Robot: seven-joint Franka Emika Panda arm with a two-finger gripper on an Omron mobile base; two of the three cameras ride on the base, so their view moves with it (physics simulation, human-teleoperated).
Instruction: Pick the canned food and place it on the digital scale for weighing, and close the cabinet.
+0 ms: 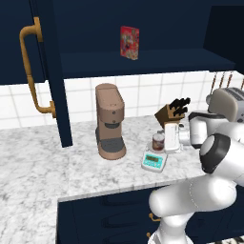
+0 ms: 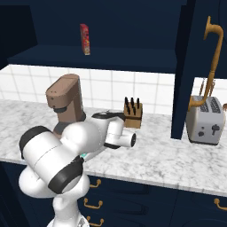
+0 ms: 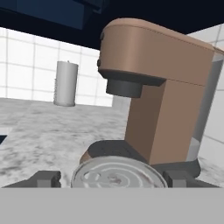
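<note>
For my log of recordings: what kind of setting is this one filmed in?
A simulated home kitchen, it seems: a grey-veined white marble counter, a tall brown coffee machine, a silver two-slot toaster and navy-blue wall cabinets with curved brass handles.

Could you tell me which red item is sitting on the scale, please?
The canned food, a short dark-red can on the digital scale; the flat red box stands on the cabinet shelf.

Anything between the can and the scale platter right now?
Nothing visible. The small dark-red can with a silvery top sits between the claw fingertips, directly over the small white-and-teal scale. The brown coffee machine stands to one side, off that path.
</note>
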